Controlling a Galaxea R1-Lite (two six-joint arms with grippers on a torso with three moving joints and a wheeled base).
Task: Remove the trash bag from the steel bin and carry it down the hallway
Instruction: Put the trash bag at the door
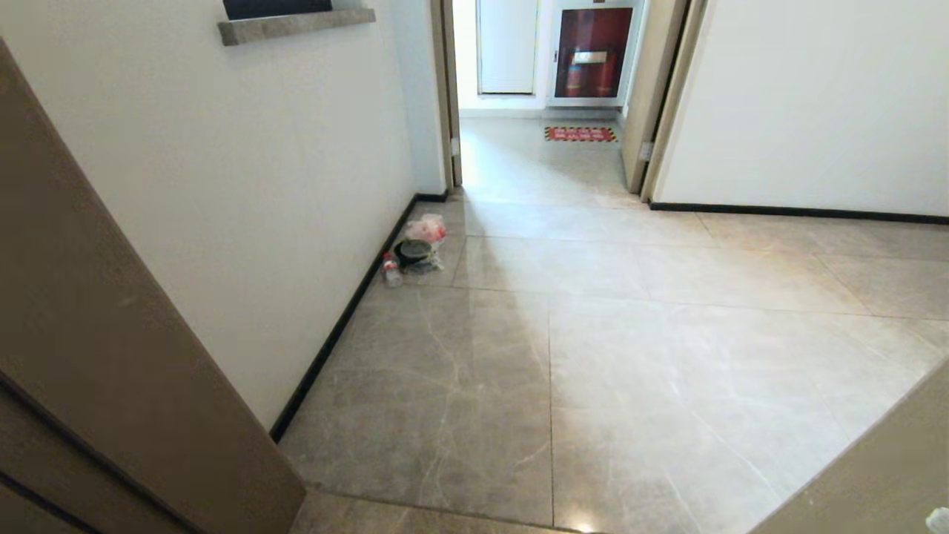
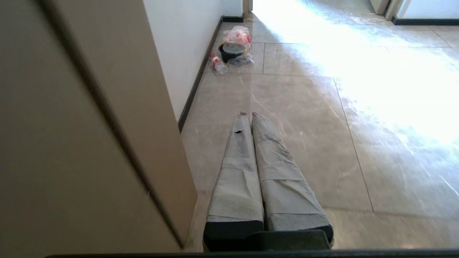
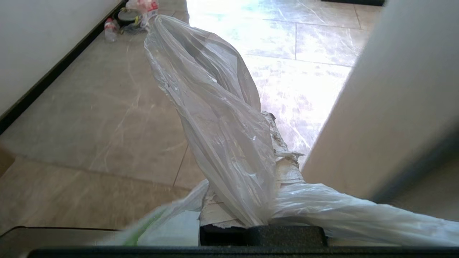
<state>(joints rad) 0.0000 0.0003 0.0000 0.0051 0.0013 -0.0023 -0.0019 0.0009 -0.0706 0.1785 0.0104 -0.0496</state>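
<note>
a: where the thin, whitish, translucent plastic trash bag (image 3: 218, 118) shows at all, it is in the right wrist view, draped up and over the right gripper (image 3: 276, 143), whose paper-wrapped fingers (image 3: 283, 168) are pressed together and pinching the film.

b: and the rest of the bag?

a: it trails off to both sides of the gripper's base, with a patch of green print at the lower edge. only a small white scrap shows at the head view's lower right corner.

b: the left gripper (image 2: 250, 114)?

a: its two grey-wrapped fingers lie pressed together, holding nothing, pointing level along the hallway's glossy grey-beige marble-look tiles (image 1: 630, 386), just beside a brown door frame (image 1: 111, 356).

b: what lies ahead?

a: a small heap against the white wall's black skirting (image 1: 341, 319): a pinkish crumpled plastic bag (image 1: 426, 228), a round black container with a clear lid (image 1: 414, 253) touching it, and a clear plastic bottle with a red label (image 1: 391, 271) lying just beside. farther on, an open doorway with a red floor mat (image 1: 580, 133) and a red cabinet (image 1: 592, 63) behind it.
</note>
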